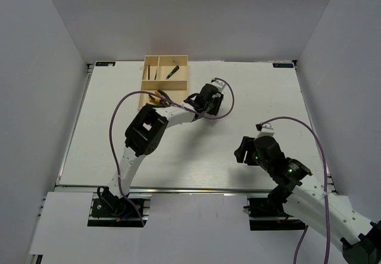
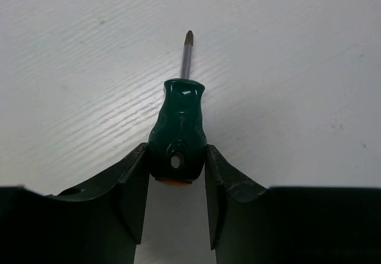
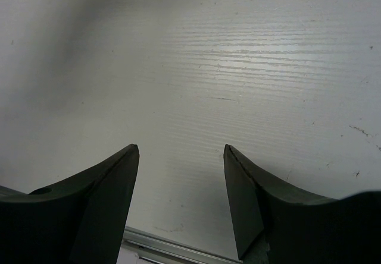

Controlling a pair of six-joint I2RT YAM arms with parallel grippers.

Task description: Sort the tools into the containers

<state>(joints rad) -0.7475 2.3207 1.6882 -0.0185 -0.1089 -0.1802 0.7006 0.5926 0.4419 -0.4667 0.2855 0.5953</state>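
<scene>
One stubby screwdriver (image 2: 177, 134) is at the lift step. Its green handle is clamped between both fingers of the left tool (image 2: 176, 157), and it is just off the bench (image 2: 297, 68), near the right side of the tray (image 1: 144, 68). A lift clear of the bench is under way, probably followed by a carry to the compartment where the thin screwdriver (image 1: 172, 71) lies. The right tool (image 3: 181, 157) is released, with nothing between its fingers. No brand or writing can be read.

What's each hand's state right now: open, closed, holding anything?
Left hand: closed on the handle of the stubby green screwdriver.
Right hand: open, holding nothing.
</scene>
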